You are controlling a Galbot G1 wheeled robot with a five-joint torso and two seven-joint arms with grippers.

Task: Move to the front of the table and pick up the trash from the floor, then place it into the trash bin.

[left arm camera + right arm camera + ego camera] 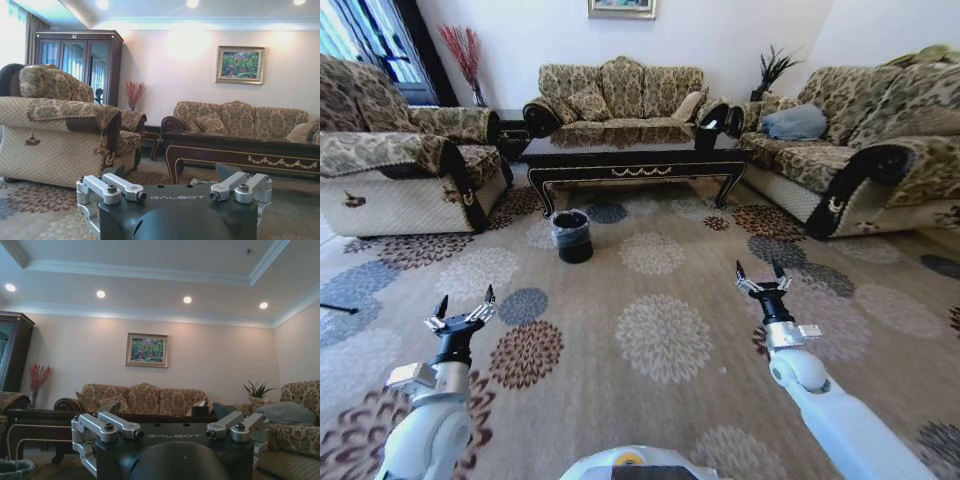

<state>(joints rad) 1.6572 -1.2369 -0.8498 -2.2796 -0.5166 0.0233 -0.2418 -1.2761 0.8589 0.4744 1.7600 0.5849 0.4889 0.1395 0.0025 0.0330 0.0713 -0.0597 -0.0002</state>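
The table (pixel 630 160), long, dark and glossy, stands across the room in front of the back sofa. The trash bin (pixel 572 236), small, black and lined with a clear bag, sits on the floor (pixel 660 330) just before the table's left leg; its crinkly rim also shows in the right wrist view (pixel 15 470). The trash is out of view. My left gripper (pixel 463 305) hovers open over the carpet at the near left, holding nothing. My right gripper (pixel 762 272) hovers open at the near right, also holding nothing. Both are well short of the bin and table.
Patterned sofas flank the carpet at left (pixel 390 170) and right (pixel 860 160), with another behind the table (pixel 615 95). A dark box with white tissue (pixel 708 122) stands on the table's right end. Open carpet lies between me and the bin.
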